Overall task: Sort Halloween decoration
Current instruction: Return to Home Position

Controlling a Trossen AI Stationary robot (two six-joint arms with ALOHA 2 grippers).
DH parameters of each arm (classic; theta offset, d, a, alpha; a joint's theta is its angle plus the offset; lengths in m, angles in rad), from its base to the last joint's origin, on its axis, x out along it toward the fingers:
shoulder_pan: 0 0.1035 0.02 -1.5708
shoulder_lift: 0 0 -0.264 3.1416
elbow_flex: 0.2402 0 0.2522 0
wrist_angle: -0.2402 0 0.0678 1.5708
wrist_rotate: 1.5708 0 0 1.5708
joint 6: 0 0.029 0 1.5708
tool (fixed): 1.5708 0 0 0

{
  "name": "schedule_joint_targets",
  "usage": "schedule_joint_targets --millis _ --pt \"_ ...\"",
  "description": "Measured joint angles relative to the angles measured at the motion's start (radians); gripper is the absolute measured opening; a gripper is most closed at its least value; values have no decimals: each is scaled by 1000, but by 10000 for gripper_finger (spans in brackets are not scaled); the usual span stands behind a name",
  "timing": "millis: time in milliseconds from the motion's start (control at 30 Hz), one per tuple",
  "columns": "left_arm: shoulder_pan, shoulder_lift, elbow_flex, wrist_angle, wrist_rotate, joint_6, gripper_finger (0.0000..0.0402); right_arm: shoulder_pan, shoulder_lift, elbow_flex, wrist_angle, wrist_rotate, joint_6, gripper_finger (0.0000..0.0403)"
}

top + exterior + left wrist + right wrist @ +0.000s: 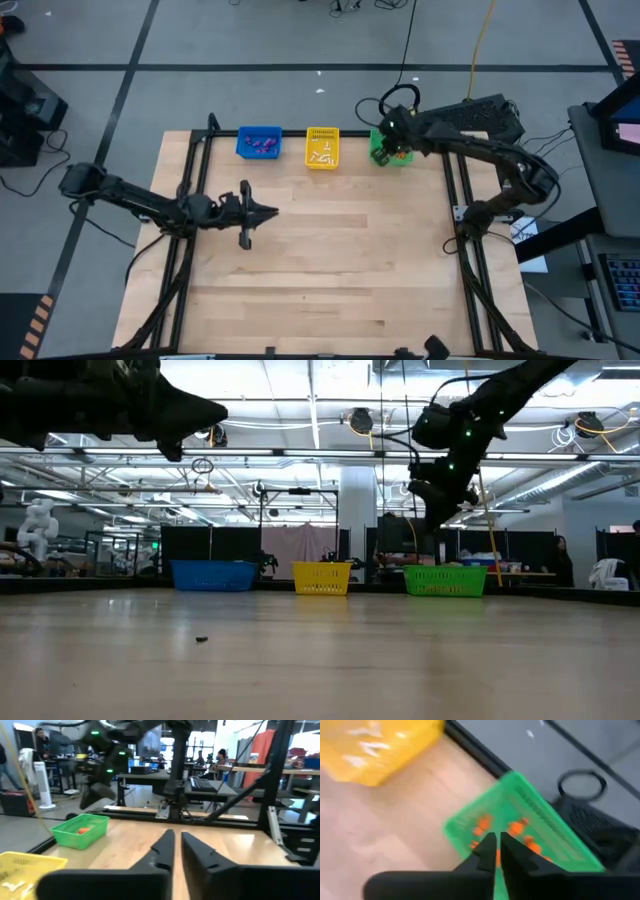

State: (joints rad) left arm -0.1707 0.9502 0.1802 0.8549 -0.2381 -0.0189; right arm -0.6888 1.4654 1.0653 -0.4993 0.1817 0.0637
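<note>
Three baskets stand in a row at the table's far edge. The blue one holds purple trinkets, the yellow one white ones. The green one holds orange ones. My right gripper hangs above the green basket, pointing slantwise down into it, its fingers shut with nothing visible between them. My left gripper is raised over the table's left middle. It points level toward the right, shut and empty. A tiny dark bit lies on the bare wood.
The wooden tabletop lies bare between the arms and the near edge. Black frame rails run along the table's left and right sides. Beyond the table are desks, equipment and people in the room.
</note>
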Motion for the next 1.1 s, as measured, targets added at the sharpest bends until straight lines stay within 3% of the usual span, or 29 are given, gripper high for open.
schedule_joint_targets --millis 100,333,667,867,1100 --pt "30 -20 0 -33 22 0 6 59 -45 -102 163 -2 0 8" --pt "72 -28 0 -65 30 0 1 228 -84 -325 577 -3 18 2" --pt "86 -83 0 -68 62 3 0 438 -113 -546 971 69 -100 1" --pt "86 -129 0 -124 62 26 0 496 -227 -691 1121 75 -115 0" --pt "85 -169 0 -173 59 26 0 521 -457 -830 1130 -33 -114 0"
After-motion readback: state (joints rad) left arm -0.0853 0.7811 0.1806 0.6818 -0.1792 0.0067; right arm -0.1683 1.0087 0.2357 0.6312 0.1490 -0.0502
